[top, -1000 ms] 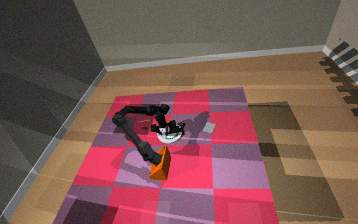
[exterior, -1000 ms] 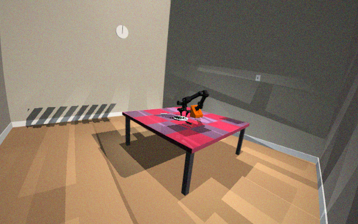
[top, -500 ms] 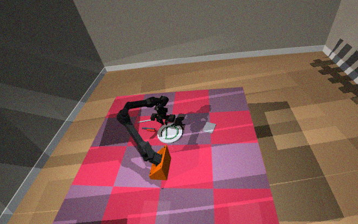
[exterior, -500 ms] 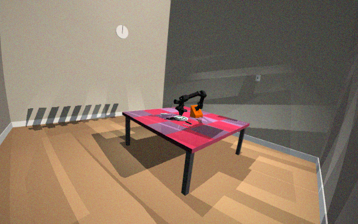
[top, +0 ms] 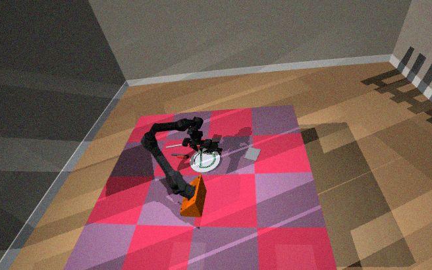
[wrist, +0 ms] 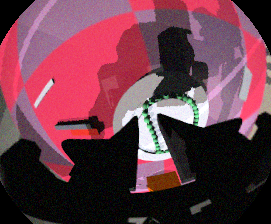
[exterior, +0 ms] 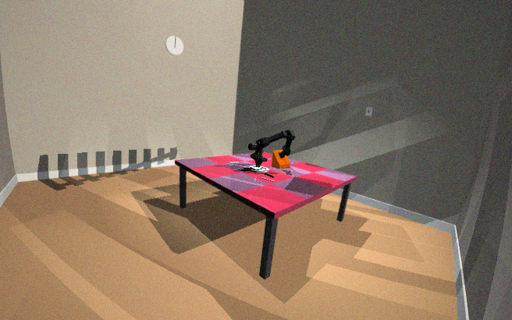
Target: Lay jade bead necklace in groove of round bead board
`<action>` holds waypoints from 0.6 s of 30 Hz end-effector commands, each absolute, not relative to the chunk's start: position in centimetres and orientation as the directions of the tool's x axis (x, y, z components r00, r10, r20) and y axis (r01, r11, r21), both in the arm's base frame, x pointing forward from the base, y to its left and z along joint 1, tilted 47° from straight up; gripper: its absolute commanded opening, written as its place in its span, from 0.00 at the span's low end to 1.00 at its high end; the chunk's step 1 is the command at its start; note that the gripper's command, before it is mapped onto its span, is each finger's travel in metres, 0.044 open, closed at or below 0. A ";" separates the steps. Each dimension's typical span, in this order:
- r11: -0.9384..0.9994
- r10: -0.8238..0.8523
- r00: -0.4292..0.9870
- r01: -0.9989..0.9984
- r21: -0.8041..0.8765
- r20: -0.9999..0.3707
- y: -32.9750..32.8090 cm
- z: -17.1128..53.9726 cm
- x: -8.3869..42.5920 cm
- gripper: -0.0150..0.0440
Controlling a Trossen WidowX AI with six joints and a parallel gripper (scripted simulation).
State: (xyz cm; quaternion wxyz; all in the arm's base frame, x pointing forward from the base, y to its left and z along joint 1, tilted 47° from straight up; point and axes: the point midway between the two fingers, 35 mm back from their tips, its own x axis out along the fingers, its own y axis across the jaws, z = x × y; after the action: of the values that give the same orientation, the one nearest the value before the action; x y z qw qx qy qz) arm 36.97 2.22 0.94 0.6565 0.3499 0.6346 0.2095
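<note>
1. Checkered in pink and mauve, the tabletop (top: 228, 197) (exterior: 265, 202) (wrist: 96, 37) is crossed by pale streaks of light and by the arm's shadow.

2. The round bead board (top: 207, 170) (exterior: 264, 169) (wrist: 123, 107) is set beneath the gripper (top: 201, 152) (exterior: 257, 165) (wrist: 147, 118), on the same side of it as the orange base (top: 192, 207) (exterior: 279, 159) (wrist: 163, 181).

3. The jade bead necklace (top: 200, 161) (wrist: 152, 132) is seen on the board as a D-shaped loop. Its nearly straight strand is drawn as a chord across the middle, while its bowed side is curved to the right of the fingertips in the wrist view.

4. The coming move appears to turn on that strand: it is seen between the fingertips in the wrist view and runs from just beyond them back towards the base. Whether it is level with them or lower cannot be told.

5. Nothing is held by the gripper; its fingers are partly closed, with a narrow gap left between them.

6. The groove (top: 195, 162) is left bare on the side opposite the bow, so the laying is judged partly done. An outward push or drag of the straight strand towards that side is probably called for. The seated part could be pulled out if the beads were snagged.

7. To the left of the gripper in the wrist view, a white stick (top: 173, 146) (wrist: 44, 93) and a dark-and-red tool (top: 180, 155) (wrist: 81, 127) are kept off the board.
</note>
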 end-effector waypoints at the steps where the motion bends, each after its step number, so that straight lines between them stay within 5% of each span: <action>1: 0.664 0.722 0.102 0.174 0.727 -0.684 2.7 0.5 36.9 0.46; 15: 0.660 0.726 0.099 0.179 0.730 -0.681 4.1 -0.7 36.9 0.46; 18: 0.664 0.723 0.099 0.173 0.727 -0.684 4.0 -0.6 37.0 0.32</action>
State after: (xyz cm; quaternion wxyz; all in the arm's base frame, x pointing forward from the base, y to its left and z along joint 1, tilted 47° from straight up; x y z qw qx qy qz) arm 36.97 4.01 -0.62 0.6522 0.3515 0.6378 0.2105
